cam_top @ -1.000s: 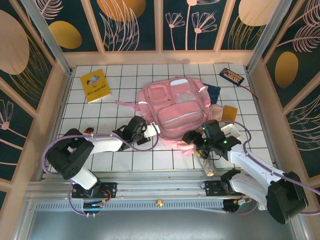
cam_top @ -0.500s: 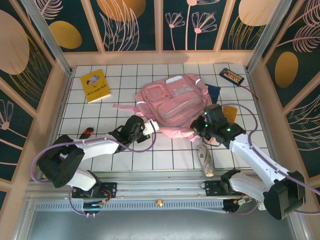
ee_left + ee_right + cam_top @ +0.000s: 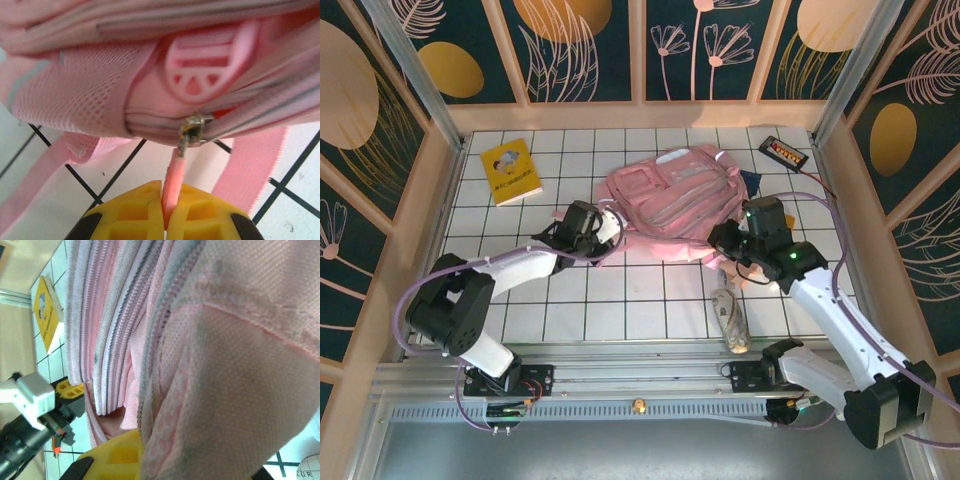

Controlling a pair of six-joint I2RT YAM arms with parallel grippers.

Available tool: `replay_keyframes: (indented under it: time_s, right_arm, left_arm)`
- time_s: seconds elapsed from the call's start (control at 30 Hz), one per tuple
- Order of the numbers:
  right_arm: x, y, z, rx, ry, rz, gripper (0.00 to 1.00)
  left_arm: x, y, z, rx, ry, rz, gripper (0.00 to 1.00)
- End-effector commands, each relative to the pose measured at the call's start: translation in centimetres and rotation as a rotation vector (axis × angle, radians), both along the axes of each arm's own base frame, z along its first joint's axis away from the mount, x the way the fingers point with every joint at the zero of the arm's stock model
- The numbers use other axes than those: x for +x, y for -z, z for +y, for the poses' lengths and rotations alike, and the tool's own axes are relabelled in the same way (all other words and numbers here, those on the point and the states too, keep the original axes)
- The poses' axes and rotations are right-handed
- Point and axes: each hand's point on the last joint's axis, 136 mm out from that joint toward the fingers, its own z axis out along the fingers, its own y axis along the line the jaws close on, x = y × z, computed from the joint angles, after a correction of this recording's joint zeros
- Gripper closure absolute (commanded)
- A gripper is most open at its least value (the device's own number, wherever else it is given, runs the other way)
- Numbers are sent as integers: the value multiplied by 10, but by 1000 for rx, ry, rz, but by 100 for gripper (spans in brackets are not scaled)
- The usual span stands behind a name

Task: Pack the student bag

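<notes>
Moved: bag (image 3: 665, 195) now lies farther back on the surface (image 3: 620, 310), more bunched up; both my tools follow it.
Bag: pink, crumpled, long axis running left to right, between my tools.
Left tool (image 3: 164, 212): clamped on the zipper pull (image 3: 172, 175) at the bag's near-left edge.
Right tool (image 3: 724, 243): at the near-right corner, buried in fabric; I cannot tell its grip.

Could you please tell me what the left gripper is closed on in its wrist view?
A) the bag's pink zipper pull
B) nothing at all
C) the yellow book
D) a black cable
A: the left gripper is pressed shut on the pink zipper pull, which hangs from the metal slider on the student bag.
</notes>
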Motion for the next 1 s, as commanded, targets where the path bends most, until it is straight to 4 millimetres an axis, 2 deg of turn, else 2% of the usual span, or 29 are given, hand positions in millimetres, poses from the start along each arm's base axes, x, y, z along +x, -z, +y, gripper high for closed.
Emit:
replay_keyframes:
  time_s: [0.0, 0.1, 0.17, 0.33, 0.37, 0.4, 0.43, 0.47, 0.53, 0.57, 0.67, 0.7, 0.73, 0.83, 0.9, 0.97]
  right_arm:
    - [18, -36, -19, -69, 43, -204, 100]
    - [17, -36, -11, -45, -1, -224, 100]
    - [16, -31, -1, -1, -37, -215, 100]
    - [6, -16, 30, 75, -126, -161, 100]
    - [1, -14, 39, 80, -157, -140, 100]
    - [-4, -13, 44, 80, -182, -123, 88]
    - [-9, -10, 47, 72, -200, -97, 71]
    - [-17, -6, 46, 47, -205, -58, 46]
    - [-27, -3, 33, -12, -186, -14, 22]
    - [-30, -3, 23, -48, -157, 0, 14]
    - [-31, -11, 1, -97, -90, 2, 10]
    - [-30, -16, -1, -93, -80, -6, 10]
    - [-26, -21, -2, -81, -71, -15, 10]
    - [-15, -39, 12, -23, -94, -62, 10]
    - [-5, -51, 29, 40, -141, -99, 10]
    - [7, -57, 48, 81, -201, -127, 10]
  left_arm:
    - [-11, 43, 54, 86, -188, 224, 100]
    - [-7, 53, 69, 100, -263, 273, 100]
    - [-3, 54, 71, 98, -283, 286, 100]
    - [5, 41, 74, 82, -321, 248, 100]
    - [7, 35, 74, 72, -319, 233, 92]
    - [8, 30, 74, 61, -324, 217, 73]
    - [9, 22, 75, 53, -330, 194, 53]
    - [9, 13, 74, 39, -328, 171, 41]
    - [11, -5, 72, 0, -328, 128, 30]
    - [11, -15, 71, -23, -327, 109, 29]
    - [13, -45, 64, -94, -306, 55, 24]
    - [15, -54, 64, -112, -315, 33, 22]
    - [18, -66, 67, -127, -343, -2, 16]
    - [29, -95, 89, -174, -512, -107, 4]
    - [36, -105, 111, -227, -642, -100, 6]
    - [43, -99, 139, -300, -792, -13, 9]
